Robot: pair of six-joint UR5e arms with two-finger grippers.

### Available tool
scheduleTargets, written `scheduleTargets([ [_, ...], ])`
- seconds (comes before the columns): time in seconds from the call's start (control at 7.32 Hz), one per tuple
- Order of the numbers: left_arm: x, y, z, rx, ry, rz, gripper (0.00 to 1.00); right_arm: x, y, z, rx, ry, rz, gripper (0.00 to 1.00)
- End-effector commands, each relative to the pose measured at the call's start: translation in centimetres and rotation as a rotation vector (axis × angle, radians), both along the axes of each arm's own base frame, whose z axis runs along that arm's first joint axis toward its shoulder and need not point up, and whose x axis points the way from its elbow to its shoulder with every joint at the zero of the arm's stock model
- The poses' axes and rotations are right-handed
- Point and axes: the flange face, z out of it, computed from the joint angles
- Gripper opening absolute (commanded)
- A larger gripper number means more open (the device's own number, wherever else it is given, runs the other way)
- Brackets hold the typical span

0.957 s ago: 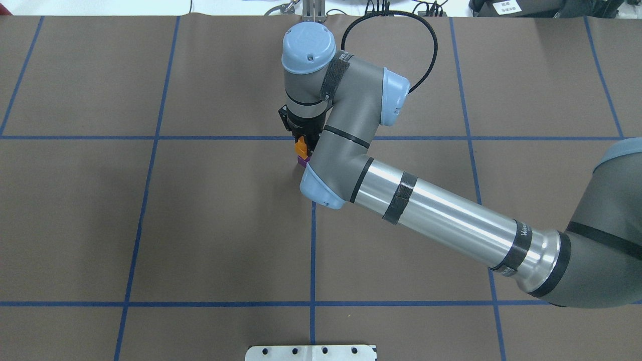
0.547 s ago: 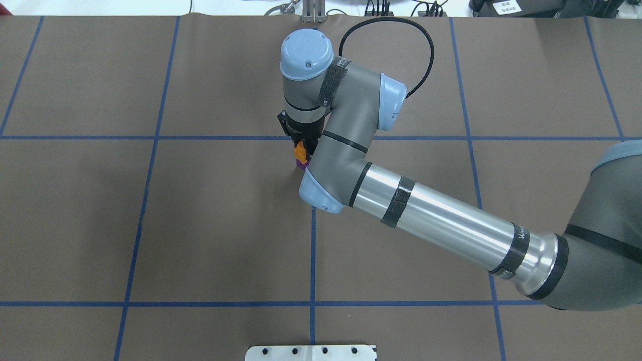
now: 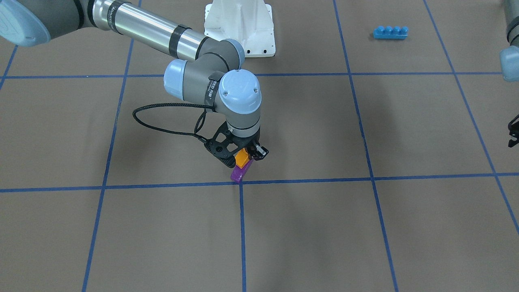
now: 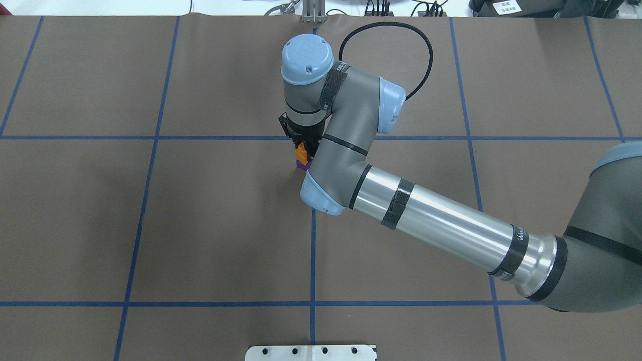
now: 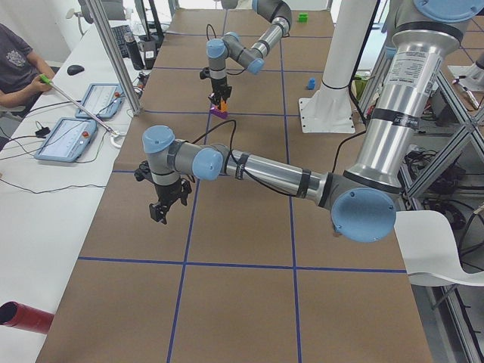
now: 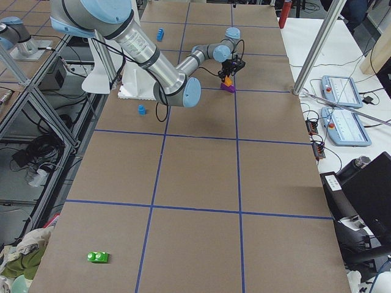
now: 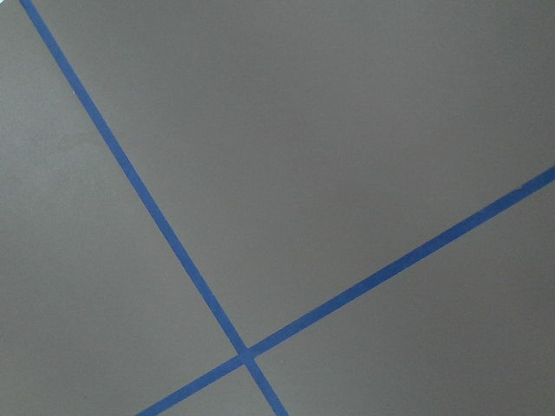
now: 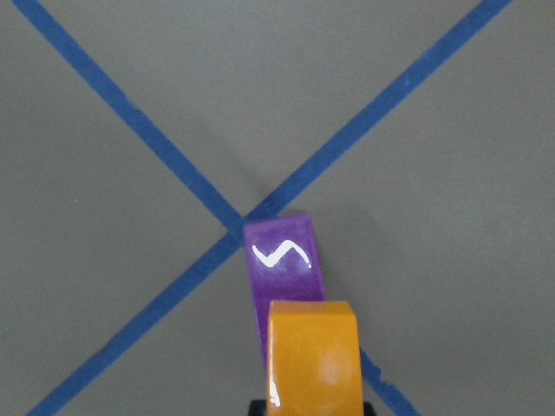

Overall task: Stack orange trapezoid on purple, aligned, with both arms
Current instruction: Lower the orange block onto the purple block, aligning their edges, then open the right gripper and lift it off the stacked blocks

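- Right wrist-mounted view: small glossy orange trapezoid brick (image 8: 312,355), clamped in right tool (image 3: 244,158), overlaps only the near end of small glossy purple wedge brick (image 8: 282,260), whose long axis runs straight ahead; seated or hovering, I cannot tell.
- Left tool (image 5: 168,204) hangs well apart over brown surface (image 3: 365,227); its jaws are wide open.
- Counted: one orange, one purple, one long blue four-stud brick (image 3: 390,32).

Glossy orange trapezoid (image 8: 314,355) above purple wedge (image 8: 282,260), beside tape crossing (image 8: 238,221).
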Motion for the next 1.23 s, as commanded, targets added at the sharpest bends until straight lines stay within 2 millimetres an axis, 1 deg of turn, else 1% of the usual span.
scheduleTargets([
  [0.0, 0.0, 0.0, -0.1, 0.003, 0.001, 0.0, 1.0, -0.7, 0.4, 0.4, 0.005, 0.001, -0.006, 0.0],
  [0.27, 0.0, 0.0, -0.2, 0.005, 0.001, 0.0, 1.0, -0.6, 0.4, 0.2, 0.012, -0.002, -0.007, 0.0],
  [0.41, 0.0, 0.0, -0.2, 0.005, 0.001, 0.0, 1.0, -0.5, 0.5, -0.2, 0.019, -0.011, -0.01, 0.99],
  [0.55, 0.0, 0.0, -0.2, 0.005, 0.001, 0.0, 1.0, 0.6, 0.2, -1.5, 0.035, -0.036, 0.0, 1.0],
  [0.82, -0.1, 0.0, -0.2, 0.006, 0.002, -0.001, 1.0, 3.7, -0.2, -4.7, 0.065, -0.091, 0.014, 1.0],
  [0.96, -0.1, 0.0, -0.1, 0.005, 0.001, -0.001, 1.0, 6.8, -1.1, -5.9, 0.072, -0.096, 0.045, 1.0],
  [1.09, -0.7, 0.7, 1.2, -0.012, -0.001, -0.007, 1.0, 11.3, -1.5, -6.3, 0.103, -0.062, 0.034, 1.0],
])
